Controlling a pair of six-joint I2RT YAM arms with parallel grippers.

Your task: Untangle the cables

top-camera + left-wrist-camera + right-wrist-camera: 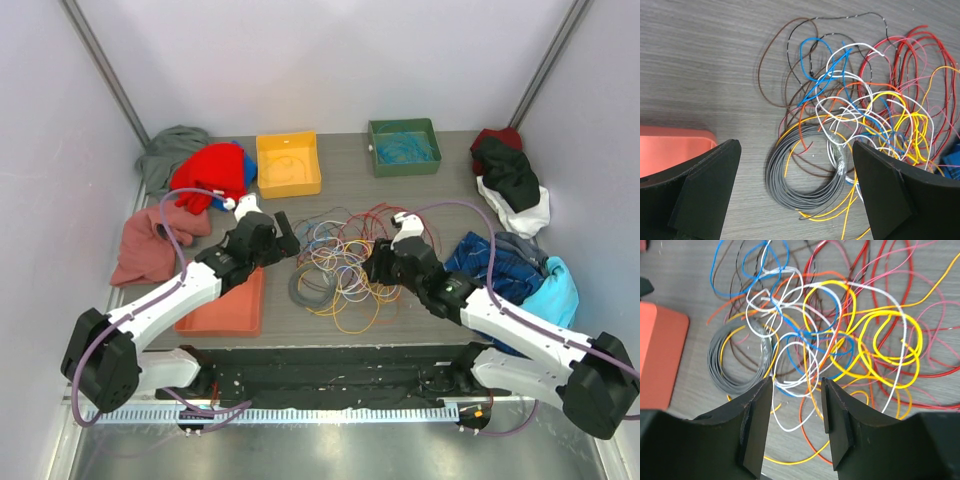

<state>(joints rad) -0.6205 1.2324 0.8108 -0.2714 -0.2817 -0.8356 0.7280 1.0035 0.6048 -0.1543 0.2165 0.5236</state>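
The cables are seen heaped mid-table. The left gripper, spread wide and empty, is placed at their nine o'clock; the right gripper, half parted with nothing clamped, at three o'clock.

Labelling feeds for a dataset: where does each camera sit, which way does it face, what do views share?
Top external: above, behind the bases, looking down on the table, both arms, left hand, right hand.
Left wrist: on the left arm, facing down at the cables, between its fingers.
Right wrist: likewise, right arm, own fingers.
Shared: the grey coil, orange tray.
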